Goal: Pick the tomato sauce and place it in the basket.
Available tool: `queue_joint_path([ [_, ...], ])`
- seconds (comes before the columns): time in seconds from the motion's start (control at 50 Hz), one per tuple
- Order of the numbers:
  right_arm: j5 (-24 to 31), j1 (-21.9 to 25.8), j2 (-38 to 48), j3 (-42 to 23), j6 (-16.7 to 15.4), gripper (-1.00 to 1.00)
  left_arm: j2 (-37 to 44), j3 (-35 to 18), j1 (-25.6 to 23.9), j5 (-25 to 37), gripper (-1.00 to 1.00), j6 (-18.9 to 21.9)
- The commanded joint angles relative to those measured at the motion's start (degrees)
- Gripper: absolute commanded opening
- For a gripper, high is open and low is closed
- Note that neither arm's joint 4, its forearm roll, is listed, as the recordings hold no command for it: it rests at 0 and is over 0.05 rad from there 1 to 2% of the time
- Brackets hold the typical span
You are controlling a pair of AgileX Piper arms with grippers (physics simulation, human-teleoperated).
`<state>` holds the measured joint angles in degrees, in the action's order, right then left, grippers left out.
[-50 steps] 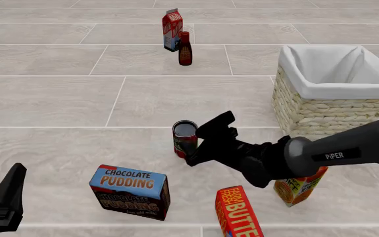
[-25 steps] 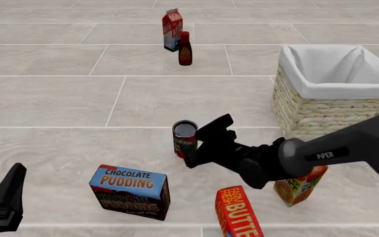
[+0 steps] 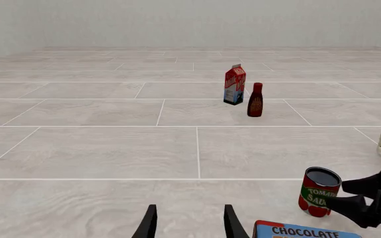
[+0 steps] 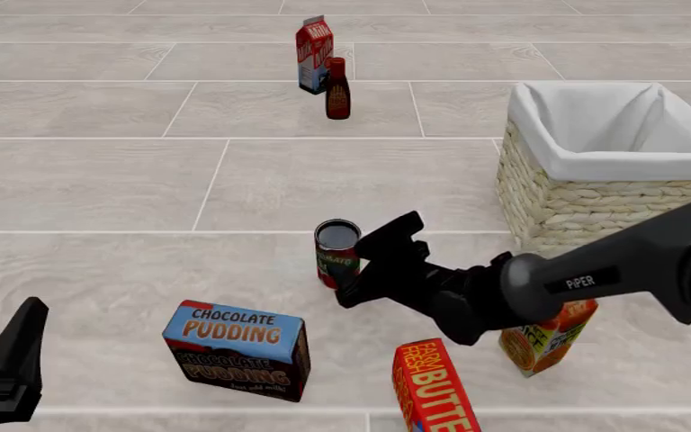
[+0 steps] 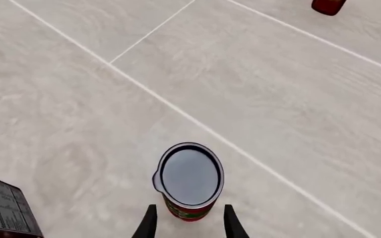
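The tomato sauce [image 4: 337, 253] is a small red-labelled can with a dark shiny top, standing upright on the tiled floor near the middle. My right gripper [image 4: 366, 267] is open and right beside it on the can's right. In the right wrist view the tomato sauce [image 5: 189, 181] stands just ahead of the gripper [image 5: 189, 224], its base level with the two fingertips. The basket [image 4: 586, 202], pale wicker with white lining, stands to the right and farther back. My left gripper [image 4: 10, 360] hangs open and empty at the near left, seen as the gripper [image 3: 189, 225] in its own view.
A chocolate pudding box [image 4: 237, 349], a butter box [image 4: 434, 387] and an orange carton [image 4: 546, 340] lie near the front, the carton partly under my right arm. A milk carton [image 4: 314, 54] and a dark red-brown bottle [image 4: 337, 88] stand far back.
My right gripper has crept a little to the left, closer to the can. The can and the left arm have not moved.
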<state>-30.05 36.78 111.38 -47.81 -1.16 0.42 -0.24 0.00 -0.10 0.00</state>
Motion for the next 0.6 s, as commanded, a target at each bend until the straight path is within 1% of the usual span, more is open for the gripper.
queue_joint_path([
  [0.02, 0.0, -0.1, 0.7, -0.6, 0.0, 1.0, 0.0, 0.0, 0.0, 0.0, 1.0, 0.0],
  [0.6, 0.7, -0.1, 1.5, -1.7, 0.1, 1.0, 0.0, 0.0, 0.0, 0.0, 1.0, 0.0],
])
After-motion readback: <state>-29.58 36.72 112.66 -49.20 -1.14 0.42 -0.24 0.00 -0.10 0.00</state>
